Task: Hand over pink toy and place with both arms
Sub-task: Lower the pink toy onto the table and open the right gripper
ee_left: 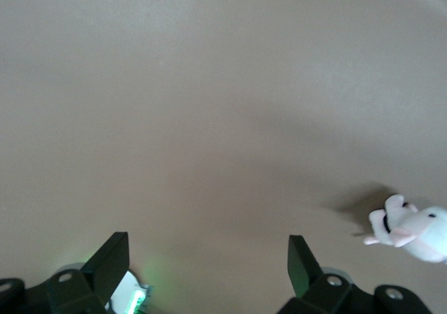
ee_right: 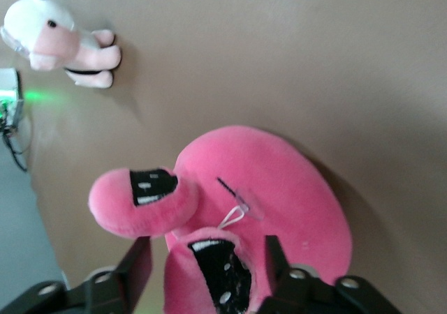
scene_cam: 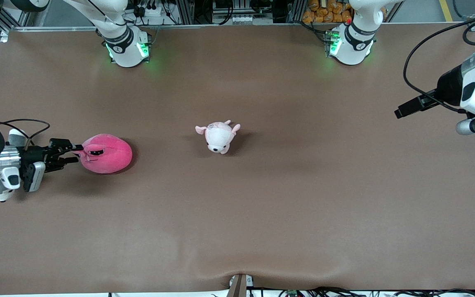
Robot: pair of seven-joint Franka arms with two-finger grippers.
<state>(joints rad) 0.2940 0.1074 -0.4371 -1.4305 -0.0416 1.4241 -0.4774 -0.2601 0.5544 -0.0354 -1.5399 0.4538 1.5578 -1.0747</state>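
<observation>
The brown table [scene_cam: 262, 214] fills the front view, and no box, bin or tray shows on it, so nothing here is held in anything. The pink toy [scene_cam: 107, 154] lies on the cloth at mid-height of the frame, toward the right arm's end of the table. The right gripper [scene_cam: 70, 153] is low at its edge. Its fingers [ee_right: 137, 268] are parted, one on either side of a floppy lobe with an eye patch, and are not pinching it. The left arm is drawing back, its gripper [scene_cam: 402, 110] spread wide and empty above its own end of the table. A pale plush [scene_cam: 219, 136] sits near the middle of the frame, well apart from the toy. The main risk, as I judge it, is that the soft lobe between the fingers snags as the gripper pulls away. That would drag or roll the toy (plush gives and clings). A sweep low across the middle of the table could also knock the pale plush, since it lies between the two arms' ends.
</observation>
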